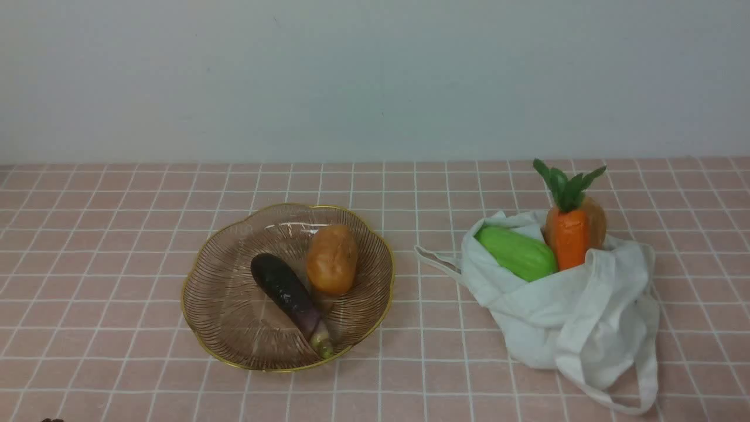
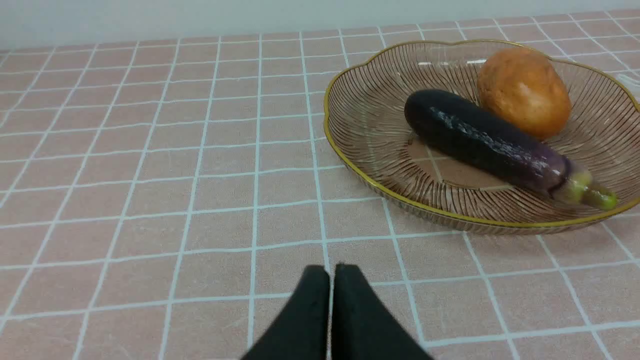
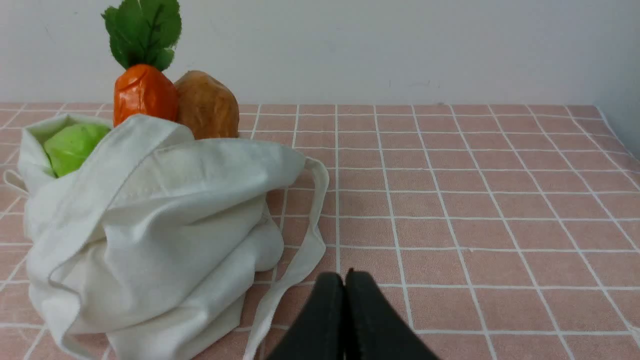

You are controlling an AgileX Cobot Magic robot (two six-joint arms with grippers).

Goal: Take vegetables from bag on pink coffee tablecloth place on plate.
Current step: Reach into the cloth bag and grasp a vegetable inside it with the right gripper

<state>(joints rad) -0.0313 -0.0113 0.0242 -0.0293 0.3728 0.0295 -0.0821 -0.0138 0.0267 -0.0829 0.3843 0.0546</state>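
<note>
The ribbed glass plate (image 1: 222,305) with a gold rim sits left of centre on the pink tablecloth (image 1: 117,234). It holds a dark purple eggplant (image 1: 287,293) and a brown potato (image 1: 332,258). The white cloth bag (image 1: 574,316) stands at the right. An orange carrot (image 1: 566,234), a light green gourd (image 1: 515,253) and a second potato (image 1: 596,221) stick out of it. My left gripper (image 2: 331,272) is shut and empty, low over the cloth short of the plate (image 2: 360,115). My right gripper (image 3: 344,279) is shut and empty beside the bag (image 3: 150,225). Neither gripper shows in the front view.
A pale wall (image 1: 375,76) runs along the back edge of the table. The bag's long loop handle (image 1: 638,375) lies on the cloth at the front right. Another handle (image 3: 305,250) lies at the left of the bag.
</note>
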